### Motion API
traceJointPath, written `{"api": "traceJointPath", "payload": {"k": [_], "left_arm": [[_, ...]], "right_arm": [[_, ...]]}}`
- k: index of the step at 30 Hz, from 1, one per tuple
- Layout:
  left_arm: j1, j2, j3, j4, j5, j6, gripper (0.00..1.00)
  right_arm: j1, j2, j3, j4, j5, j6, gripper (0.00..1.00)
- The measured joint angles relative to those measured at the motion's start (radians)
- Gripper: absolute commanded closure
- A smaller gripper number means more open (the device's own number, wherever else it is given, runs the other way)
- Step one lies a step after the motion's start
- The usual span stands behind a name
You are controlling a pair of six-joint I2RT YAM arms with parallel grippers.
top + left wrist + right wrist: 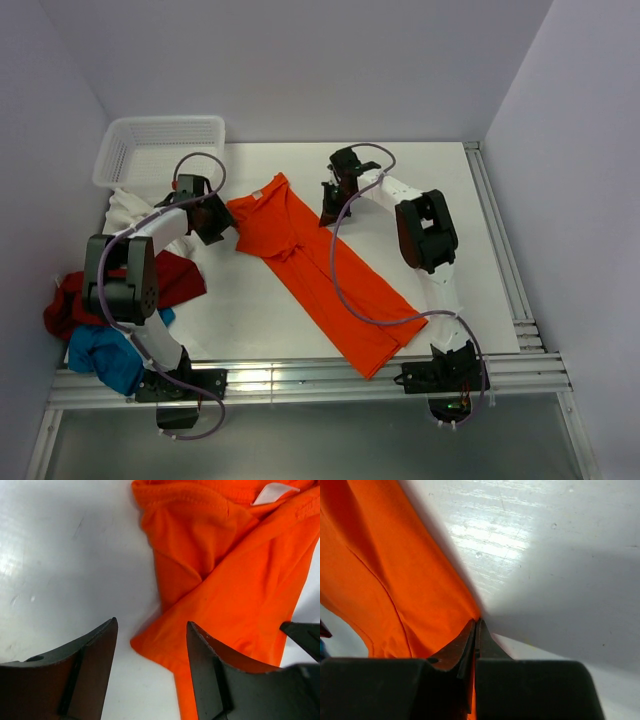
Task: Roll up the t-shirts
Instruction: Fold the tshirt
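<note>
An orange t-shirt (320, 265) lies folded into a long strip, running from the far centre to the near right of the table. My left gripper (222, 226) is open at the shirt's left sleeve edge; in the left wrist view its jaws (151, 626) straddle a corner of the orange fabric (225, 580). My right gripper (328, 214) is shut on the shirt's right edge near the collar; the right wrist view shows orange cloth (385, 580) pinched between the closed fingers (476, 625). Dark red (175, 280), turquoise (105, 355) and white (130, 212) shirts are piled at the left.
A white perforated basket (158, 147) stands at the far left corner. The left arm's links rise over the shirt pile. Metal rails (300, 380) run along the near and right table edges.
</note>
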Motion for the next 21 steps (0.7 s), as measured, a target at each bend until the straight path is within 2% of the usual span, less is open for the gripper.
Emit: {"api": "traceJointPath", "payload": {"k": [8,16,18,21], "left_arm": [[0.000,0.048,0.071,0.021,0.005,0.031,0.38],[0.000,0.048,0.122,0.021,0.018,0.054,0.37],[-0.001,0.048,0.122,0.020,0.027,0.055,0.37],[-0.010,0.048,0.125,0.015,0.034,0.056,0.37]], "right_arm": [[-0.068,-0.014,-0.058,0.070,-0.018,0.174,1.00],[-0.311,-0.121,-0.254,0.171,-0.003,0.302,1.00],[-0.344,-0.151,-0.299,0.190,0.018,0.314,0.92],[-0.342,-0.208,-0.387,0.229,0.031,0.340,0.64]]}}
